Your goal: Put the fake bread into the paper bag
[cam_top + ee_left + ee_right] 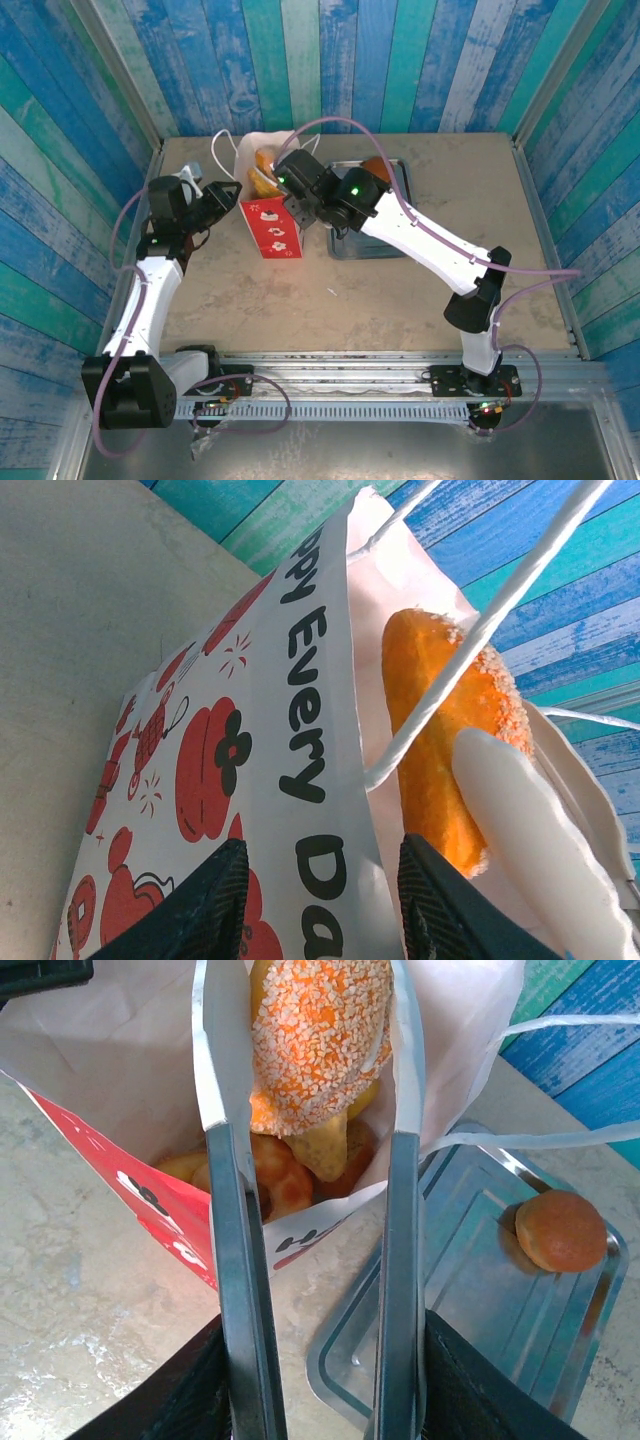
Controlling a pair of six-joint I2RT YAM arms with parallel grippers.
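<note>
Now, one bun (560, 1230) on the tray (480, 1295), the right pincer (320, 1400) squeezes tongs (235, 1290) holding one sprinkled roll (320, 1030) in the paper bag (90, 1070).

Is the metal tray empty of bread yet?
Not empty. The right wrist view shows one round bun lying on the tray, outside the paper bag.
</note>
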